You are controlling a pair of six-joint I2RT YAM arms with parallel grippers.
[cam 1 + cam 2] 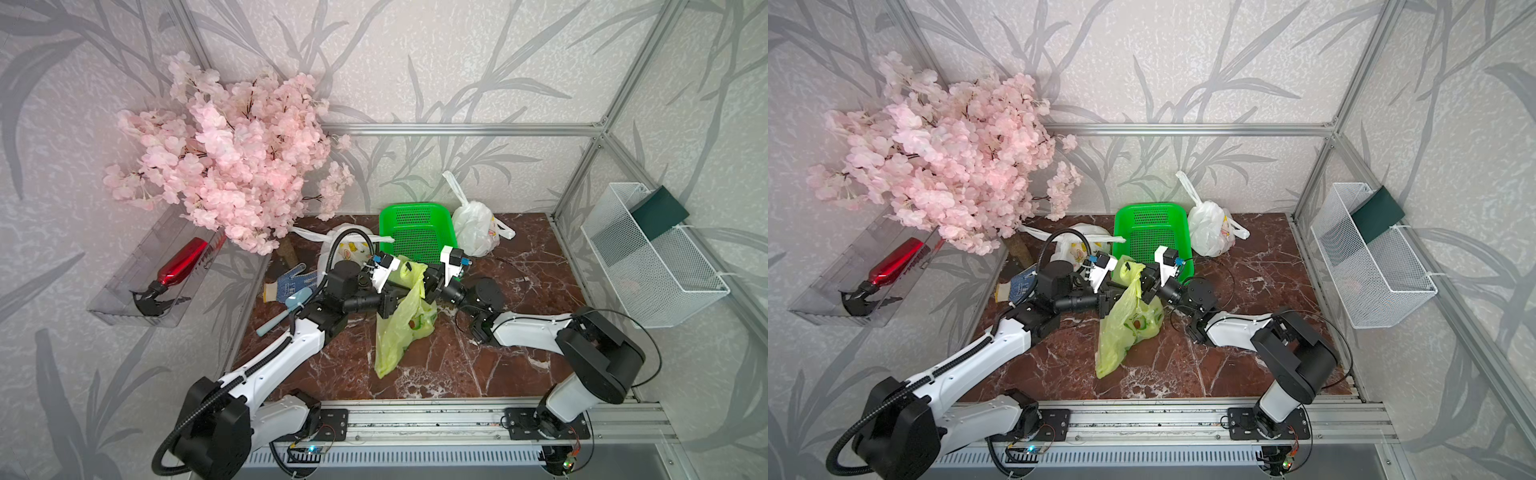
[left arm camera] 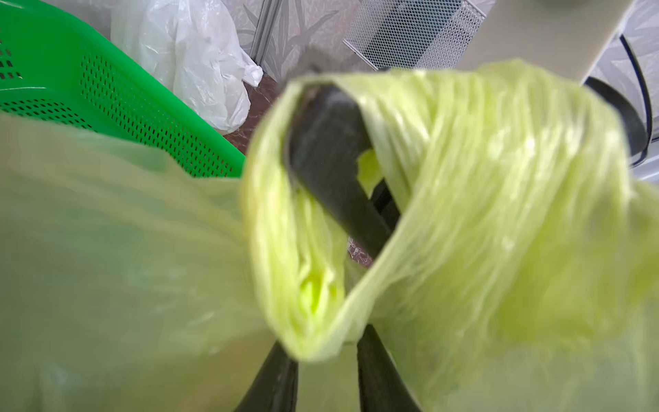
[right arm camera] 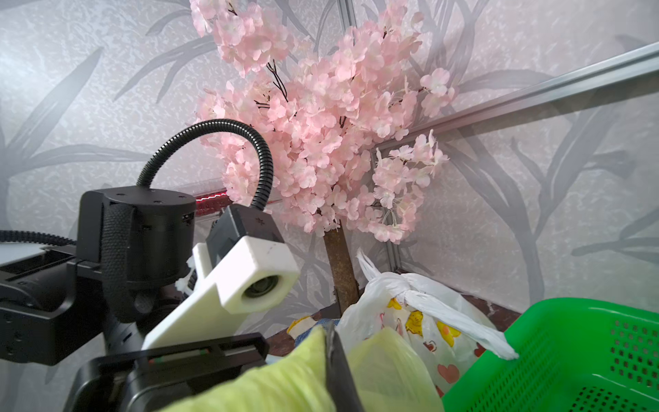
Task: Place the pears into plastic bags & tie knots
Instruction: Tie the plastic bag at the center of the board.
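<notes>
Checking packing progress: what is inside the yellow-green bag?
Through the translucent yellow-green bag, green pears show dimly in its bulge in a top view; crumpled plastic hides their count.

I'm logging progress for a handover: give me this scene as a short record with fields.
Yellow-green bag: resting on the table, handles held up between both hands
Right hand: shut on a bag handle
Left hand: fingers apart, handle plastic between them; grip unclear
White bags: two, flanking the green basket; a knot shows on the one by the blossom tree
</notes>
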